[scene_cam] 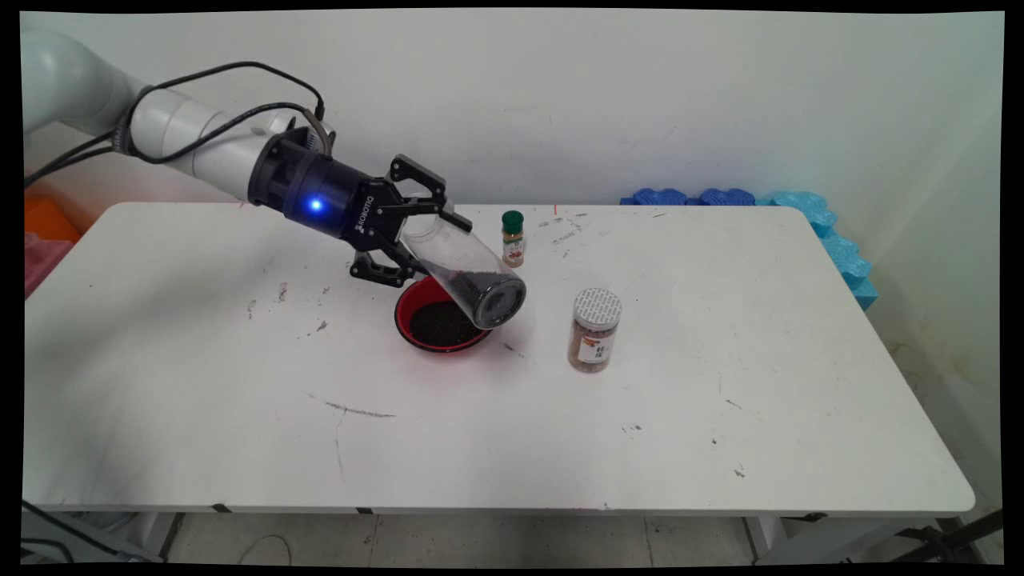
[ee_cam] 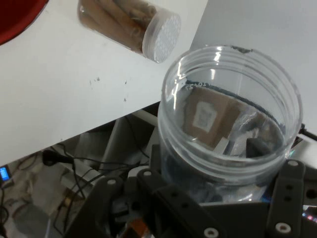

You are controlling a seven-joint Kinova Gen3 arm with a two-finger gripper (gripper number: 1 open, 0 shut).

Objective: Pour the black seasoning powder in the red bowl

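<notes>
One jar in the jaws: a clear plastic wide-mouthed jar (scene_cam: 468, 276), tilted with its closed base down and to the right, over the right rim of a shallow red bowl (scene_cam: 405, 322).
Contents: dark granules lie heaped against the low end of the jar near its base; the same dark stuff fills the middle of the bowl.
Jaws: the black two-finger gripper (scene_cam: 400, 232) pinches the jar at its upper, open end, one finger on either side of the wall; the hand view shows the jar's threaded rim (ee_cam: 233, 114) rising from between the linkage, with a brown label seen through the wall.
Handling, as I judge it: light, thin-walled and smooth, so it may slip or flex if squeezed hard; the wall near the base, not near the mouth where it is held now, looks the soundest place to grip, since it leaves the mouth free.
Nearest neighbour: a small spice bottle with a green cap (scene_cam: 513, 238) stands upright just behind the jar's base, near but apart.
Further right: a clear jar of brown spice with a white perforated lid (scene_cam: 595, 330) stands upright, apart from the bowl.
In the way: neither bottle touches the held jar; the green-capped one is closest to any swing of the base.
Worktop: white worktop (scene_cam: 240, 400), scuffed, with dark specks scattered about.
</notes>
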